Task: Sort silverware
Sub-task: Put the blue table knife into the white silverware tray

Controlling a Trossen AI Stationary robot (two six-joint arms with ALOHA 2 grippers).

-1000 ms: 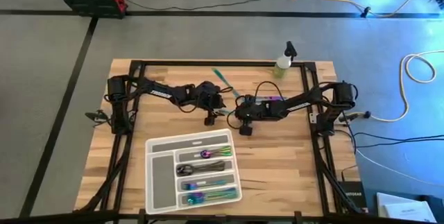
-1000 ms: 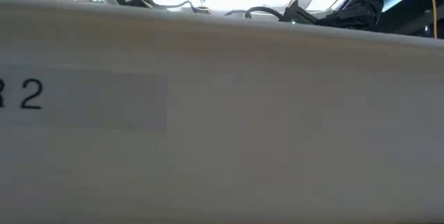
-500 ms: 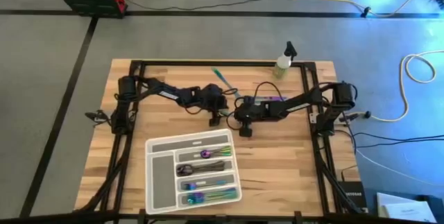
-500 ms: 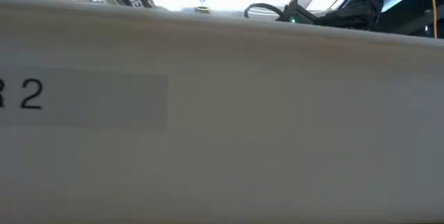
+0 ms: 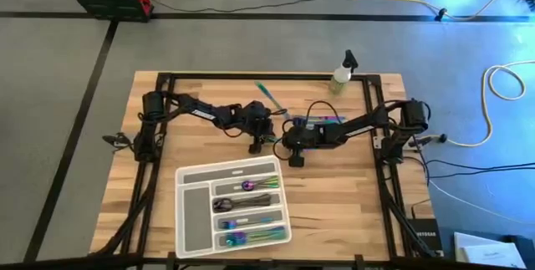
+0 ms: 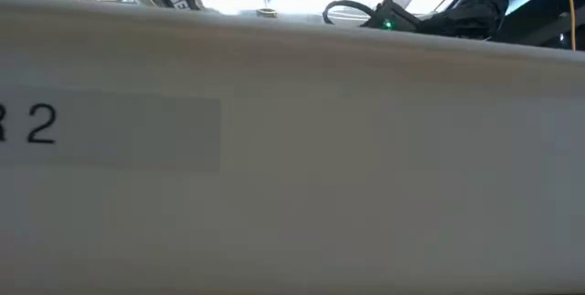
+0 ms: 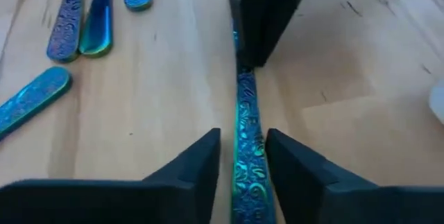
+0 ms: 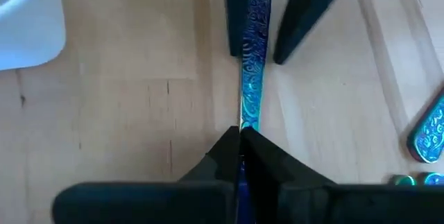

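Note:
An iridescent teal-blue piece of silverware (image 8: 253, 37) stretches between my two grippers over the table's middle. My right gripper (image 8: 241, 135) (image 5: 281, 139) is shut on one end of it. My left gripper (image 7: 243, 139) (image 5: 265, 135) is open, one finger on either side of the piece's patterned handle (image 7: 246, 161), with small gaps showing. More iridescent pieces (image 7: 66, 16) lie flat on the wood nearby. The white compartment tray (image 5: 191, 211) near the front edge holds several pieces. My right gripper pinches the slim part of the iridescent piece (image 8: 245, 116) between its two fingertips. It comes level from the table's right side, and the piece runs straight on from the fingers toward my left gripper. Whether the piece is clear of the wood cannot be told.
A small spray bottle (image 5: 341, 73) stands at the far edge. A teal piece (image 5: 267, 94) lies on the far middle and others (image 5: 326, 119) lie behind my right arm. In the low view a white wall (image 6: 292, 167) fills almost everything.
My left gripper has stayed in about the same place and stands around the handle of the piece. My right gripper has kept its hold and place.

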